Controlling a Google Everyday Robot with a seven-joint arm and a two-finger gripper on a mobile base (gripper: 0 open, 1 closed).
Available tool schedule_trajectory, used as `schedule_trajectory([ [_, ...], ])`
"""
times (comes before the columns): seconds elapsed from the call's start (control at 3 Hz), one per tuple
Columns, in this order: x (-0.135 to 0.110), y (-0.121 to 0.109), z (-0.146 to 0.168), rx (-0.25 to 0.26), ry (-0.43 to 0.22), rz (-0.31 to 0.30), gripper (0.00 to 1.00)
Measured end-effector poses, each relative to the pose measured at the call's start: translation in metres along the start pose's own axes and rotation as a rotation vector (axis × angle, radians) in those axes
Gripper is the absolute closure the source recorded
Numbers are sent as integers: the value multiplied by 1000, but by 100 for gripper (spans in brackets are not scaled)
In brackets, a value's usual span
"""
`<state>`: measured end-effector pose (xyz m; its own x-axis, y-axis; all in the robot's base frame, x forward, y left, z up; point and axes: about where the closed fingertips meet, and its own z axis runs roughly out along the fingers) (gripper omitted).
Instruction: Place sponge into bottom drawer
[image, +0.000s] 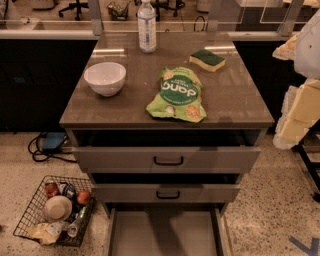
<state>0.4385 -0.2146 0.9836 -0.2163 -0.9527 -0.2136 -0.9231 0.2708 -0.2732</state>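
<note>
Grey-brown laminate on the cabinet (235, 95) top, glossy, with pale streaks of reflected light near its back edge. On that top, toward the back right corner, the sponge (207, 60): a small block lying flat, dark green scouring face up, yellow foam showing along its near side, untouched by anything else. At the middle of the cabinet top, reaching toward its front edge, a crinkly green snack bag (177, 95), near the sponge but apart from it. On the left half of the top, a white bowl (105, 78), upright. At the back edge, left of centre, a clear water bottle (146, 27), standing upright. In the cabinet front, three drawers: the top drawer (167, 159) and the middle drawer (167, 192), each with a black handle and each pulled out a little; at the cabinet's foot, the bottom drawer (165, 232), pulled far out, flat grey floor and pale side walls in plain view. Off the cabinet's right side, level with its front edge and clear of it, the gripper (292, 120), a pale cream shape at the end of the white arm; fully open. On the speckled floor off the cabinet's front left corner, a wire basket (22, 227) full of mixed small items.
</note>
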Motion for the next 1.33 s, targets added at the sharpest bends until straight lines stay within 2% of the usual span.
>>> schedule_trajectory([
  [0.33, 0, 0, 0, 0, 0, 0, 0],
  [0.67, 0, -18, 9, 8, -44, 40, 0],
  [1.0, 14, -67, 27, 56, -145, 166, 0],
  [1.33, 30, -114, 58, 113, -298, 297, 0],
])
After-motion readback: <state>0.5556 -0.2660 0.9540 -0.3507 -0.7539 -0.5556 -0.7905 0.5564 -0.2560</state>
